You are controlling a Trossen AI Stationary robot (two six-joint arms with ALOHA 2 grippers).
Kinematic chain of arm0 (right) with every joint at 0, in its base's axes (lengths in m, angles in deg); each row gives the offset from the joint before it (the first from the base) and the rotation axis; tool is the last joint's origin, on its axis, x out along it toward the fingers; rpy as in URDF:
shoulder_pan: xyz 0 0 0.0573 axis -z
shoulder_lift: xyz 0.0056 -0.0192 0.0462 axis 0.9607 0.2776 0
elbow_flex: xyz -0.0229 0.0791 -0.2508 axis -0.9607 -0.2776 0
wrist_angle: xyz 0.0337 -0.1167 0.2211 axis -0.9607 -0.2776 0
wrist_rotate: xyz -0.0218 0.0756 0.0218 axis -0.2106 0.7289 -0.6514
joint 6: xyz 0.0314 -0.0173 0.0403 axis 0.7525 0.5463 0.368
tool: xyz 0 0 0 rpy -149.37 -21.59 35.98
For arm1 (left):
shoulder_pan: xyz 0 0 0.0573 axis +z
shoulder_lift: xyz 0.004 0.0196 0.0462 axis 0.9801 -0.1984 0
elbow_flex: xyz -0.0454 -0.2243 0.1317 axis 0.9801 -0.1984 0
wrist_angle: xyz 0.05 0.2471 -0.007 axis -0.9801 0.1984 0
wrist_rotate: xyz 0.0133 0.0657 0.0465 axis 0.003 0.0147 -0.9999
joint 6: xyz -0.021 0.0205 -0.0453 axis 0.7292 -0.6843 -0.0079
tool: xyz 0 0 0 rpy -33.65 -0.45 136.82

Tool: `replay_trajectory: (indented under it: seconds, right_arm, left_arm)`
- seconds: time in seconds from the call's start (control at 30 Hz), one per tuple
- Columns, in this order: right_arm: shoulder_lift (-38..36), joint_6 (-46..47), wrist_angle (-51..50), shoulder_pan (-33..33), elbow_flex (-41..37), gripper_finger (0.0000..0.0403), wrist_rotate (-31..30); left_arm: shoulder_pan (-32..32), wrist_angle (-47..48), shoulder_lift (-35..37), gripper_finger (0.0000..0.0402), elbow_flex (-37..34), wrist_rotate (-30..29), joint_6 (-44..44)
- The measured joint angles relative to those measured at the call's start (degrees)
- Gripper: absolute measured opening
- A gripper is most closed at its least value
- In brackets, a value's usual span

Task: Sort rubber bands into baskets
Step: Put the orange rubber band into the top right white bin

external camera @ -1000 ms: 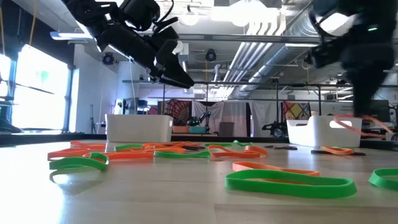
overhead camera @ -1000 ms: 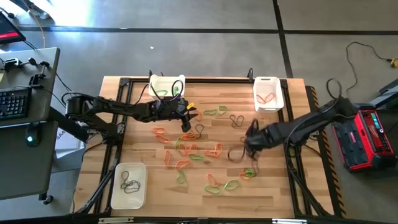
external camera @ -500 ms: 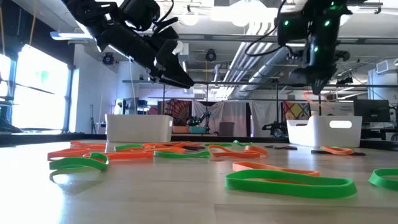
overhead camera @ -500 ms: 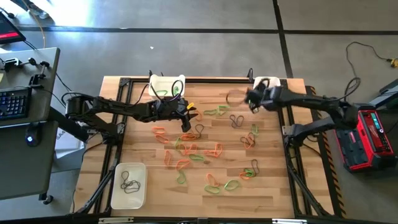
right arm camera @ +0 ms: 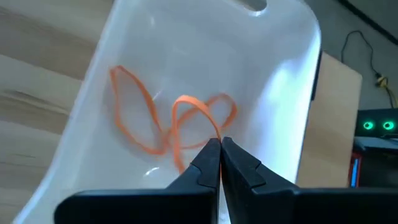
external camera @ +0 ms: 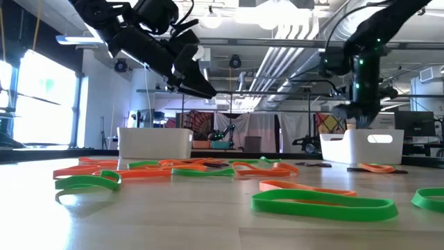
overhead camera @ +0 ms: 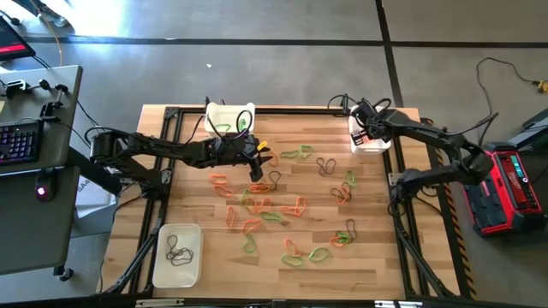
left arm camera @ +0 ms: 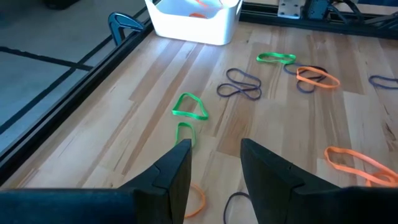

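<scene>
Your right tool [right arm camera: 219, 155], pinching an orange band [right arm camera: 189, 118], has swung from mid-bench to over its basket [overhead camera: 370, 139]; release next. Left tool [left arm camera: 214, 165] hovers spread.

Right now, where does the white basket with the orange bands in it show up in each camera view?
High view: basket at the table's far right corner, under the right gripper.
Low view: right of centre, the same gripper hanging over it.
Left wrist view: at the top.
Right wrist view: fills the picture.
Shared landmark: the orange bands inside it.
</scene>
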Motion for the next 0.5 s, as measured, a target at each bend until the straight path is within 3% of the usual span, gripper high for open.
replay_trajectory:
  seconds: [0.27,0.5]
  right_arm:
    - [-0.02,-1.02,1.59,-0.17,0.6,0.0,0.35]
    - [-0.36,-4.54,-1.42,-2.35,4.76,0.0,-3.1]
  left_arm:
    - [-0.12,0.04,0.0,0.0115,0.0,-0.11,-0.58]
    - [-0.2,1.61,0.0,0.0019,0.01,0.0,-3.51]
